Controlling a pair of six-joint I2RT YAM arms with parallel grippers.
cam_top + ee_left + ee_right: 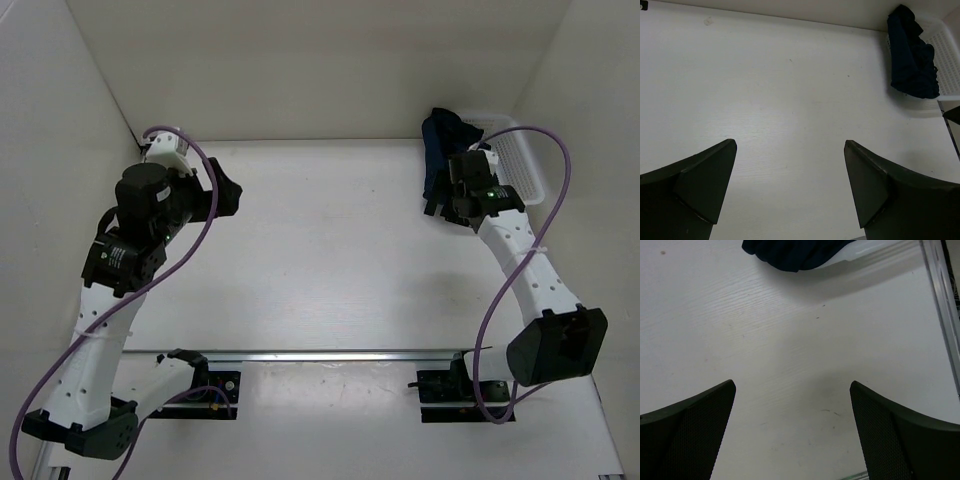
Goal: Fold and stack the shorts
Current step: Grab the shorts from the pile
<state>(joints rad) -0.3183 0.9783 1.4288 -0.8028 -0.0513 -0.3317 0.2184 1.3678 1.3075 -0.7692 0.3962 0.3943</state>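
Note:
The dark navy shorts [440, 145] hang crumpled over the left end of the white mesh basket [520, 160] at the back right, partly spilling onto the table. My right gripper [440, 207] is open and empty, just in front of the shorts and well above the table. In the right wrist view the shorts [795, 250] lie at the top edge, beyond the open gripper [792, 382]. My left gripper [232, 190] is open and empty at the back left, far from the shorts. The left wrist view shows the open gripper [790, 142] and the shorts [912, 57] at the upper right.
White walls close in the table on the left, back and right. A metal rail [330, 355] runs across the near edge between the arm bases. The basket [947, 45] stands against the right wall.

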